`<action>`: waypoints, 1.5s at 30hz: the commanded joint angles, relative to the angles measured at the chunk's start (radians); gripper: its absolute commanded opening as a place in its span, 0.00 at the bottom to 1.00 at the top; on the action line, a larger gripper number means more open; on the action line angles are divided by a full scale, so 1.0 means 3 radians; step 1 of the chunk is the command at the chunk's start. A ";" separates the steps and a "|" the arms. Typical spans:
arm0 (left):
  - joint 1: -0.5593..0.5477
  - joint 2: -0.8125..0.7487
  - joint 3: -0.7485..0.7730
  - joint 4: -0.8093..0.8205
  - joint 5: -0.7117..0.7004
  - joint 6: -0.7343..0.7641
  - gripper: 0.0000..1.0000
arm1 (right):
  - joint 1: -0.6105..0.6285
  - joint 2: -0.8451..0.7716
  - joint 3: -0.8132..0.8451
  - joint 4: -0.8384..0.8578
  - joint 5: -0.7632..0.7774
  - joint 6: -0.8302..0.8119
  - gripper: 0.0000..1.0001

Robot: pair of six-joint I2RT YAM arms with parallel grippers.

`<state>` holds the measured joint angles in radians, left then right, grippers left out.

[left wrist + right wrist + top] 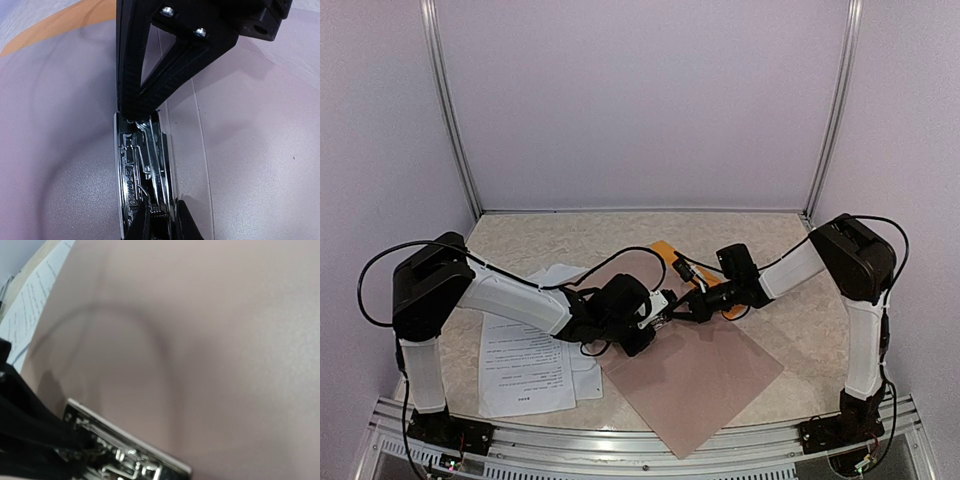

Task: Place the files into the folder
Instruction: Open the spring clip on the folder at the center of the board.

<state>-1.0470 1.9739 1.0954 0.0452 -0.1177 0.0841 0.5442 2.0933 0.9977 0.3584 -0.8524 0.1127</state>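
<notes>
The folder lies open mid-table, its orange edge [667,252] showing behind the arms and also in the left wrist view [60,25]. Its metal clip [142,170] sits on a pale pinkish inner surface beside a clear spine strip. My left gripper [159,225] is shut on the clip itself, near its spring. My right gripper [131,107] is shut, and its tip rests on the clip's far end. From above, both grippers, left [663,316] and right [693,307], meet over the clip. The files [525,360] lie in a loose stack at the left.
A pinkish-brown flat sheet [705,385] spreads from under the grippers toward the near right edge. The right wrist view shows the clip [125,452], that pinkish surface and the printed sheets [30,305] at the upper left. Walls enclose the table.
</notes>
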 commanded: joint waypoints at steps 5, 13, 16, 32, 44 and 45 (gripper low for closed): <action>-0.0287 0.0216 -0.0175 -0.0578 0.1197 0.0153 0.04 | 0.0103 0.0161 -0.0118 -0.0229 0.1564 -0.0177 0.00; -0.0270 0.0256 -0.0119 -0.0606 0.1078 0.0048 0.05 | 0.0118 -0.0338 -0.0279 -0.0345 0.1433 -0.0079 0.00; -0.0269 0.0264 -0.0118 -0.0599 0.1034 0.0030 0.05 | 0.0127 -0.0438 -0.0271 -0.0378 0.1403 -0.0045 0.00; -0.0159 -0.0190 -0.0179 -0.0246 0.0504 -0.0416 0.32 | 0.0157 -0.0810 -0.0248 -0.0488 0.1043 0.0534 0.00; -0.0155 -0.0679 -0.0460 -0.0179 0.0019 -0.0647 0.43 | 0.0299 -0.1266 -0.0272 -0.1047 0.1283 0.0125 0.00; -0.0152 -0.0740 -0.0495 -0.0180 -0.0015 -0.0675 0.43 | 0.0332 -0.1336 -0.0280 -0.1103 0.1316 0.0079 0.00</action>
<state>-1.0901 1.8267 0.9844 0.0116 -0.0647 -0.0750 0.6140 1.7596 0.9245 0.1413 -0.5243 0.2127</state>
